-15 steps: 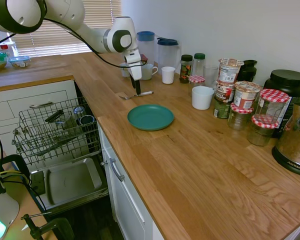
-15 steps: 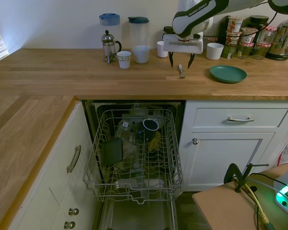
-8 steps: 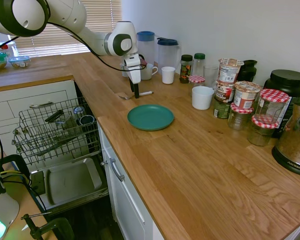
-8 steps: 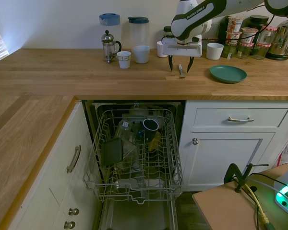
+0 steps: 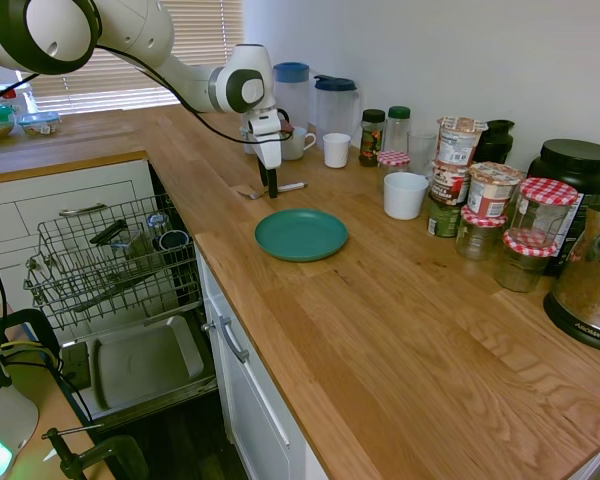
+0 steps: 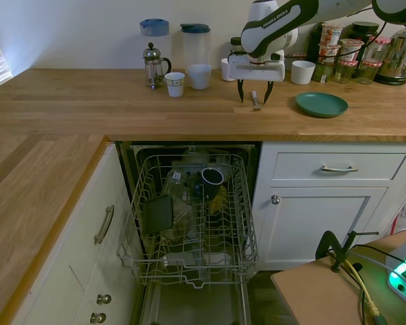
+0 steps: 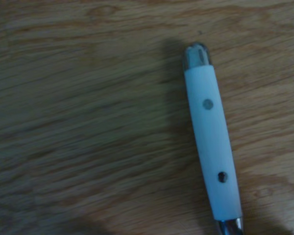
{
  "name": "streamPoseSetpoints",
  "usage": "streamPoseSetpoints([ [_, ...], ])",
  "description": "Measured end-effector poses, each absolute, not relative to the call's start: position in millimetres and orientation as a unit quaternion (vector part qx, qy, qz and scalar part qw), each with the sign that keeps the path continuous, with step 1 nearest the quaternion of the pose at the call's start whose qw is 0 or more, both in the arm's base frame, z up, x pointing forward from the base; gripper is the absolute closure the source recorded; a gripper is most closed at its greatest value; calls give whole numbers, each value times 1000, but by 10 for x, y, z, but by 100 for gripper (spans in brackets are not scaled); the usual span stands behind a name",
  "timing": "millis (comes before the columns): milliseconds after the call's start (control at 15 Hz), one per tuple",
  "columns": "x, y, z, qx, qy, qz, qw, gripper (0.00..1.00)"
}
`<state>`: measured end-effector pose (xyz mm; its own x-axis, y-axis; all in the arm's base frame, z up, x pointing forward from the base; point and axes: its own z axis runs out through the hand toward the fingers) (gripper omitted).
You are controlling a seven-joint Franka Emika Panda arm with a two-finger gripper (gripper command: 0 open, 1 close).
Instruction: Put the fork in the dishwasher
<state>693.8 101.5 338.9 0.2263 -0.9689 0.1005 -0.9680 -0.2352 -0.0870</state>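
The fork [image 6: 255,101] lies flat on the wooden counter, pale handle and silver tines, just left of the teal plate [image 6: 321,104]. In the first exterior view the fork [image 5: 283,188] lies behind the plate [image 5: 301,234]. My gripper [image 6: 254,95] is open and points straight down, one finger on each side of the fork, tips close to the wood. The first exterior view shows the gripper [image 5: 272,188] right over the fork's middle. The wrist view shows the white handle [image 7: 210,147] close up. The dishwasher stands open below the counter, its wire rack [image 6: 189,210] pulled out and partly loaded.
White cups [image 6: 199,76], two jugs [image 6: 194,42] and a French press [image 6: 154,65] stand behind the fork. Jars and a white mug [image 5: 405,195] crowd the counter's back right. White drawers [image 6: 338,166] flank the rack [image 5: 110,260].
The gripper has come down a little closer over the fork, still open. The fork has not moved.
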Motion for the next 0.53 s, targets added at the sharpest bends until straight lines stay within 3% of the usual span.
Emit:
streamPoseSetpoints([
  [533, 6948, 1000, 3382, -785, 617, -59, 14, 100],
])
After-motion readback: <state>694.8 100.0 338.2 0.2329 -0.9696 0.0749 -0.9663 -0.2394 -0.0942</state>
